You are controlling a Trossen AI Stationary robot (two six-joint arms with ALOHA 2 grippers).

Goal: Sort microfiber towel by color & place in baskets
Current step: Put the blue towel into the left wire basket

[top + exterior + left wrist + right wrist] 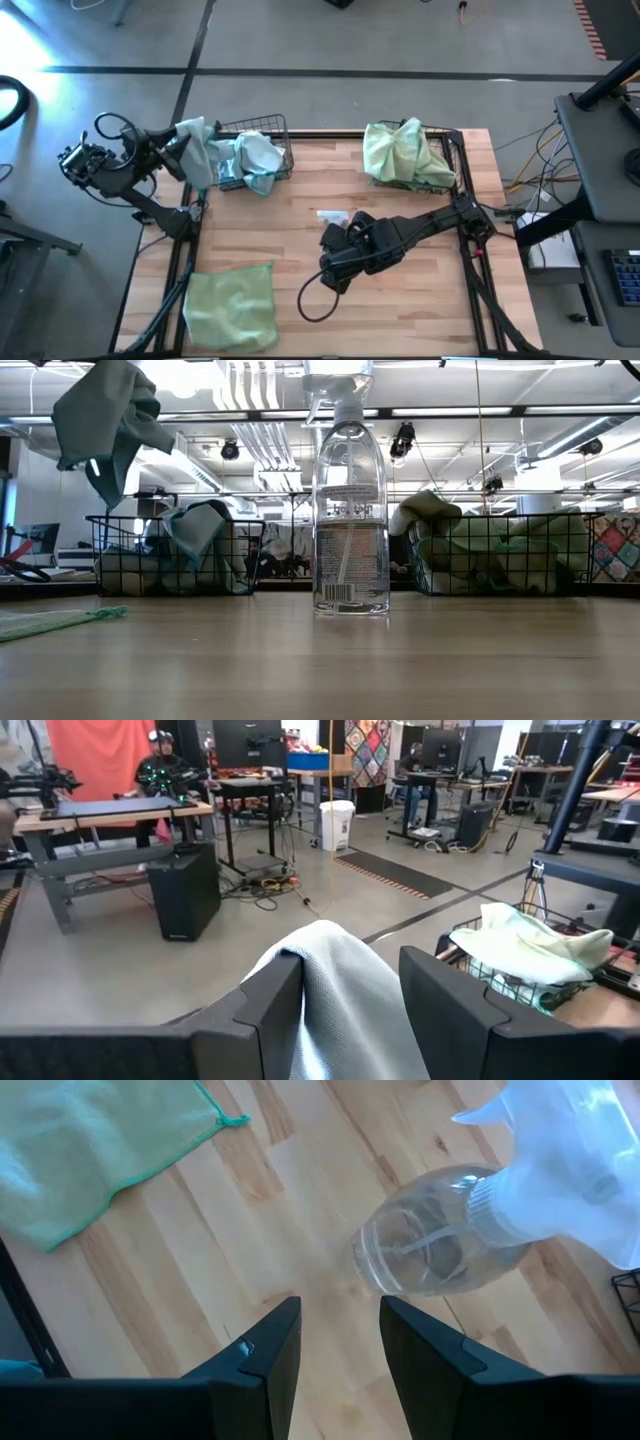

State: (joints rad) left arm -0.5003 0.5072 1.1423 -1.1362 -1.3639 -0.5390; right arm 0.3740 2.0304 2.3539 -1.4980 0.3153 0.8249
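My left gripper [186,155] [350,970] is raised by the left end of the left black wire basket [262,150], shut on a light blue towel [200,148]. More light blue towels [255,155] lie heaped in that basket. The right basket [450,150] holds pale green towels [405,155]. Another pale green towel [230,305] lies flat near the table's near left corner. My right gripper [338,245] [335,1320] is open at mid-table, pointing down at bare wood and touching nothing. My left gripper pinches a bunched fold of the light blue towel [340,995] between its two fingers, coming roughly level from the table's left. The towel is lifted clear and hangs slack below the fingers [105,420], above and left of the left basket [175,555].
A clear spray bottle [333,215] [350,510] stands upright at mid-table, just beyond my right gripper's fingers, its base showing in the right wrist view [440,1245]. A black cable loop [318,300] hangs from my right gripper. Bare wood stretches along the table's near right part.
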